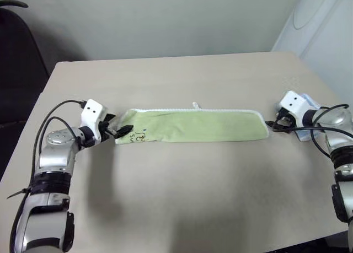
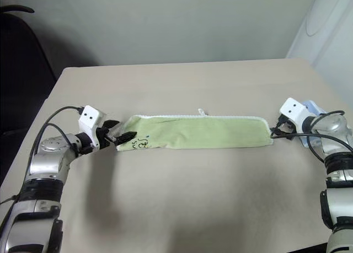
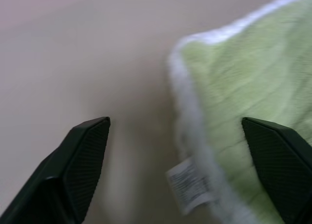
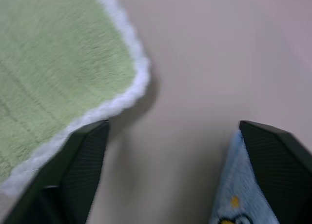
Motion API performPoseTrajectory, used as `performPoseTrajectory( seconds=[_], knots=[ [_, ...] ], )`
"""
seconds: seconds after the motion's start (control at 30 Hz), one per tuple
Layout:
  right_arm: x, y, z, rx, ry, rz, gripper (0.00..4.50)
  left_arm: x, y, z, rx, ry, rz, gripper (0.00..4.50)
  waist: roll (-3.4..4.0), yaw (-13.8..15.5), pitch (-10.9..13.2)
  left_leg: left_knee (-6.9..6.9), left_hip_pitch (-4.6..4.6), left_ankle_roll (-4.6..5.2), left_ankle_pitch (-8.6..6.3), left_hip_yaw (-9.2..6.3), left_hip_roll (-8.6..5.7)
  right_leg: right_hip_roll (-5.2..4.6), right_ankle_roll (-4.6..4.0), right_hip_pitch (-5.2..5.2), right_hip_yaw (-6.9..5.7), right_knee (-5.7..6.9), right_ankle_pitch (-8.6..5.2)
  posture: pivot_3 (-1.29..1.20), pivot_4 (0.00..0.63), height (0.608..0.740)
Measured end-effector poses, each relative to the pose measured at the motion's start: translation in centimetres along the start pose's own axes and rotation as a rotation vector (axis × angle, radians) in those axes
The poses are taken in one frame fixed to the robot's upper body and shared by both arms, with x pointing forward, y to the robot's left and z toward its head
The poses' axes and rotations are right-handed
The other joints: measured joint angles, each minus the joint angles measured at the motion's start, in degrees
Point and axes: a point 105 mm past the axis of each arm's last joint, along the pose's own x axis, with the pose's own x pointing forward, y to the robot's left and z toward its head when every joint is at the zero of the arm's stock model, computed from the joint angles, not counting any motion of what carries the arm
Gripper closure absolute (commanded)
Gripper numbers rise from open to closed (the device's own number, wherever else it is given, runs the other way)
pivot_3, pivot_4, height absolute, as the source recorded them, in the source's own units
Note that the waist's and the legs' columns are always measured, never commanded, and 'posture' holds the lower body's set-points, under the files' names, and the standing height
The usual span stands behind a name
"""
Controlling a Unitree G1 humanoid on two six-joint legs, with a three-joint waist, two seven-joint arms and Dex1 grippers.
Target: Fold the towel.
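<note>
Towel [image 1: 193, 126] lies as a long folded strip mid-counter [image 1: 182, 192]. Left claw [image 1: 118, 130] and right claw [image 1: 274, 126] stand spread at its two ends, gripping nothing. Risk: the blue cloth [image 4: 239, 199] beside the right claw may get pinched along with the towel.

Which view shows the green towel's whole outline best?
The left eye view: the towel lies there as one long strip on the table, both ends visible. The right eye view matches. Each wrist view catches just one white-edged corner.

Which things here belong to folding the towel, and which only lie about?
For the job:
- towel, lying as a long strip
- left pincer, open at one end
- right pincer, open at the other end

Lying about:
- light blue cloth
- table
</note>
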Motion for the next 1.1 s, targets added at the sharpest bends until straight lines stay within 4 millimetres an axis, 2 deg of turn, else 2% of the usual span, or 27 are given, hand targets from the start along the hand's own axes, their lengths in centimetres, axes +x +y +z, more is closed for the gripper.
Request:
performPoseTrajectory(
  seconds=[0.13, 0.2, 0.3, 0.43, 0.6, 0.67, 0.77, 0.87, 1.1],
  knots=[
    [-2.3, 0.0, -0.6, 0.224, -0.064, -0.052, 0.10, -1.3, 1.3, 1.9, -0.016, -0.102, 0.082, 0.00, 0.00, 0.06, 0.00, -0.04, 0.00, -0.10, 0.06, 0.05, -0.01, 0.02, -0.04, 0.03, -0.01, -0.02, -0.02, 0.00, 0.150, 0.740],
    [-3.4, 0.9, -0.9, 0.385, -0.096, -0.043, 0.10, -2.0, 1.8, 2.6, -0.022, -0.143, 0.116, 0.00, 0.00, 0.05, 0.00, -0.02, 0.02, -0.12, 0.07, 0.07, -0.01, 0.05, -0.08, 0.07, 0.00, -0.02, -0.05, 0.00, 0.150, 0.740],
    [-4.3, 2.4, -0.7, 0.621, -0.148, -0.033, 0.10, -2.2, 1.3, 3.3, -0.012, -0.179, 0.107, 0.00, 0.00, 0.05, 0.00, 0.03, 0.10, -0.19, 0.11, 0.11, -0.02, 0.09, -0.08, 0.10, 0.04, -0.01, -0.05, 0.00, 0.150, 0.740],
    [-4.9, 3.8, -0.1, 0.918, -0.209, -0.025, 0.10, -1.4, -0.6, 3.9, -0.013, -0.209, 0.019, 0.00, -0.01, 0.01, 0.00, 0.17, 0.11, -0.18, 0.11, 0.09, -0.03, 0.13, -0.06, 0.13, 0.05, 0.01, -0.05, 0.00, 0.150, 0.740],
    [-5.2, 4.9, 0.1, 1.068, -0.209, -0.014, 0.10, -1.4, -1.6, 4.1, -0.015, -0.213, -0.033, 0.00, -0.02, 0.02, -0.01, 0.10, 0.11, -0.16, 0.10, 0.05, -0.04, 0.15, -0.01, 0.08, 0.04, -0.01, -0.05, 0.00, 0.150, 0.740],
    [-4.9, 6.2, 0.1, 1.208, -0.233, 0.015, 0.10, -1.2, -3.1, 4.2, 0.003, -0.211, -0.112, 0.00, -0.10, 0.01, -0.07, 0.10, 0.12, -0.13, 0.08, -0.01, -0.01, 0.22, -0.01, 0.09, 0.02, 0.00, -0.06, 0.00, 0.150, 0.740],
    [-3.1, 9.9, -0.7, 1.462, -0.182, 0.083, 0.10, -0.6, -6.0, 4.1, 0.027, -0.210, -0.238, 0.00, -0.01, -0.01, -0.04, 0.11, 0.11, -0.12, 0.08, -0.03, -0.05, 0.22, -0.01, -0.03, 0.03, 0.06, -0.06, 0.00, 0.150, 0.740],
    [-3.6, 10.2, -0.6, 1.519, -0.176, 0.067, 0.10, -0.6, -6.7, 3.8, 0.021, -0.201, -0.265, 0.00, -0.02, -0.14, -0.08, 0.10, 0.11, -0.10, 0.06, -0.08, -0.10, 0.24, 0.00, -0.07, 0.03, 0.12, -0.06, 0.00, 0.150, 0.740],
    [-3.0, 10.8, -0.1, 1.605, -0.190, 0.036, 0.10, -0.5, -7.7, 3.9, 0.021, -0.208, -0.286, 0.00, -0.01, -0.37, -0.11, 0.10, 0.12, -0.09, 0.06, -0.12, -0.10, 0.25, 0.00, -0.09, 0.01, 0.12, -0.06, 0.00, 0.150, 0.740]
  ],
)
